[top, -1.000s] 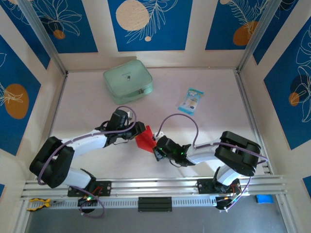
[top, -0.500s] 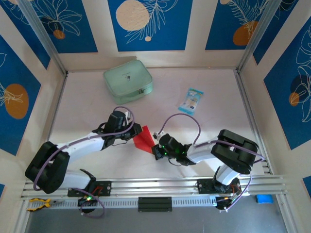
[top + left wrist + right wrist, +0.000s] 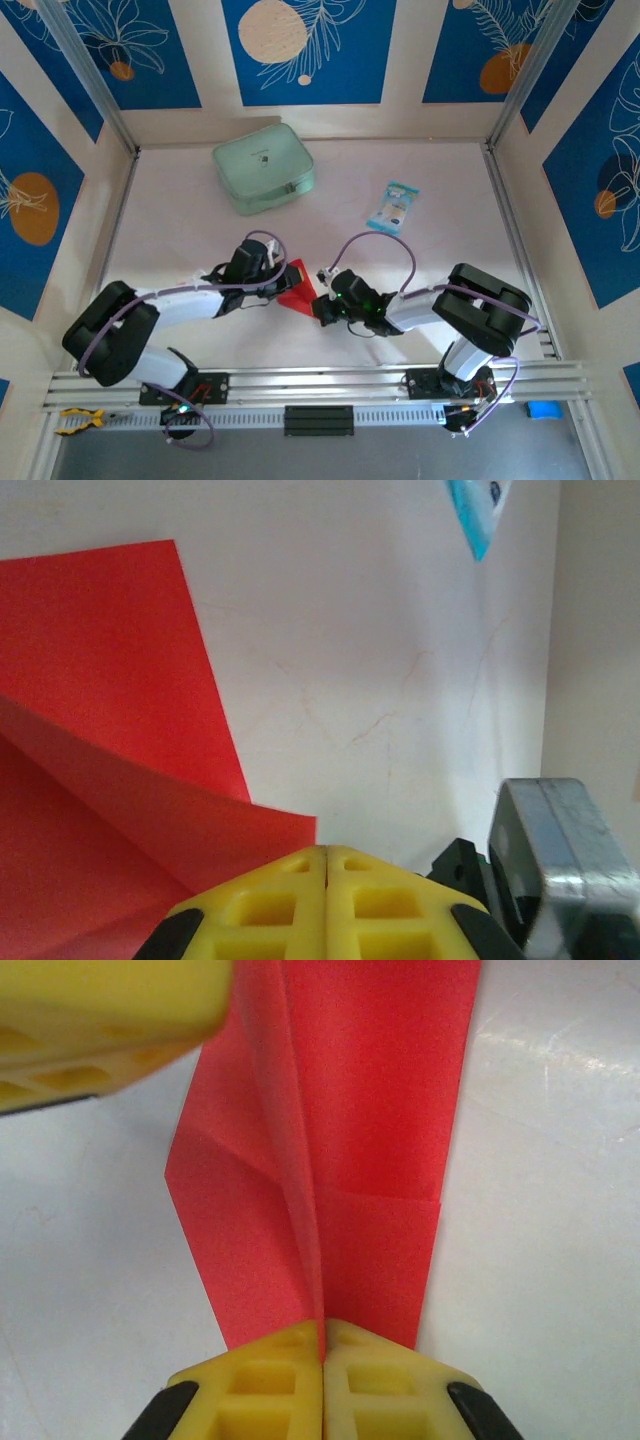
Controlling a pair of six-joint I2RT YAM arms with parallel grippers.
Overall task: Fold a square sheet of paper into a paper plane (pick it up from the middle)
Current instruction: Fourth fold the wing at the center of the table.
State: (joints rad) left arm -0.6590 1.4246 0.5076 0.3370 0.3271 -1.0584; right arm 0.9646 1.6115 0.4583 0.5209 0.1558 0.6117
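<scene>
At the bottom of the top view the two arm bases are sitting on an aluminium rail point(image 3: 320, 385), and both arms are reaching in toward the middle of the table point(image 3: 440, 260), where the square sheet of paper point(image 3: 297, 285) is lying just below the frame's centre. The right gripper point(image 3: 322, 1338) is pinching the sheet: its yellow fingertips are pressing together on a raised centre crease, with red layers spreading to either side. The left gripper point(image 3: 327, 855) is also closing fully, its fingertips meeting right at the paper's edge, though I cannot tell whether a layer is caught between them. Judging by the shape, the folding is partly under way: the sheet is already showing a lengthwise crease, a turned-in diagonal flap and overlapping layers, but it is not yet looking like a narrow pointed dart, so the nose and wing folds are probably remaining. The tabletop is showing pale and matte with faint hairline scratches. Farther up, a small blue-white packet point(image 3: 392, 207) is lying right of centre and a pale green zip pouch point(image 3: 264, 167) is resting at upper left, both well apart from the paper. Cream walls with blue leaf-patterned panels are enclosing the space.
</scene>
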